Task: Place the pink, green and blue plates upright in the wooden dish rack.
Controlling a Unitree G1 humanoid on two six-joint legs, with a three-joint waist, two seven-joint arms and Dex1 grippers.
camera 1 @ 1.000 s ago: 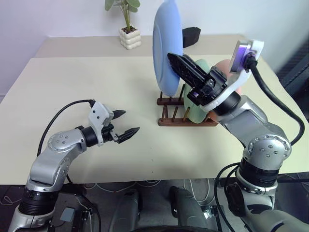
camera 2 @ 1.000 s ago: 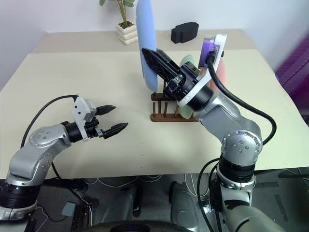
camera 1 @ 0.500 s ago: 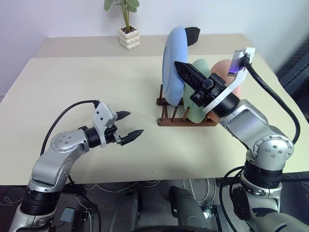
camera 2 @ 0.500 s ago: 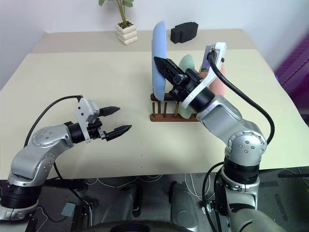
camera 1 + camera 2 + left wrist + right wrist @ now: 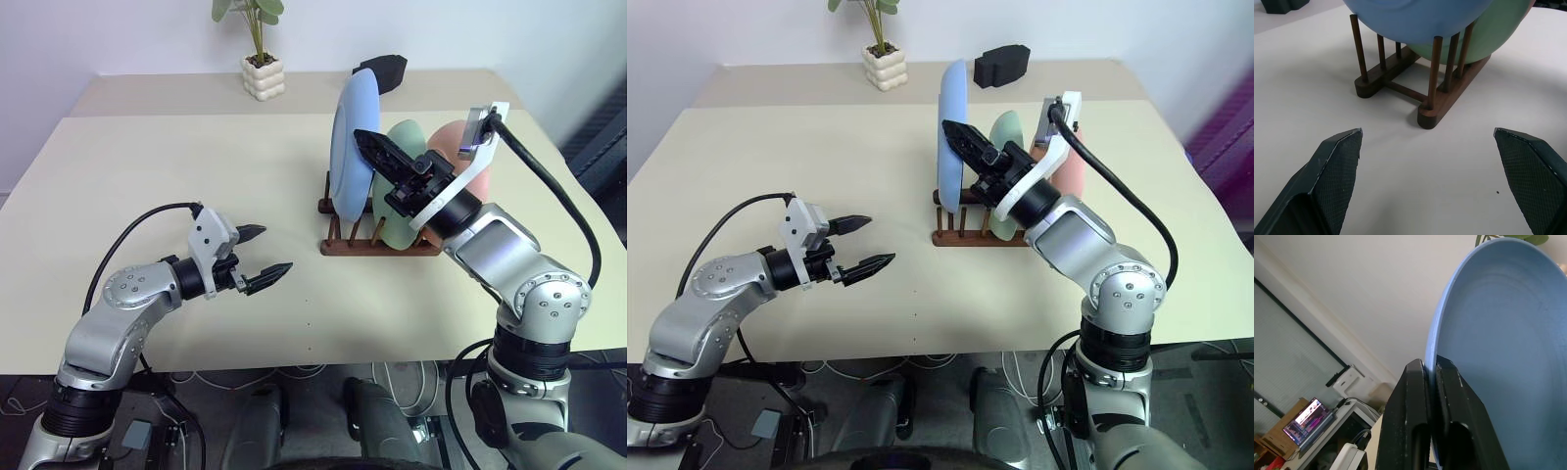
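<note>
Blue plate (image 5: 353, 147) is held upright just above the left end of the wooden dish rack (image 5: 377, 240), and I see my right gripper (image 5: 370, 145) pinching its rim between both fingers. Green plate (image 5: 407, 186) and pink plate (image 5: 453, 142) stand in the slots to the right of it. My left gripper (image 5: 263, 253) hovers over the table (image 5: 147, 166), fingers spread wide, holding nothing.

Light: bright, even, diffuse indoor.
Shadows: soft, faint on the cream matte tabletop (image 5: 196, 166), darker under the dark brown wooden dish rack (image 5: 1400, 88).
Focus: head views sharp; wrist foreground slightly soft.
</note>
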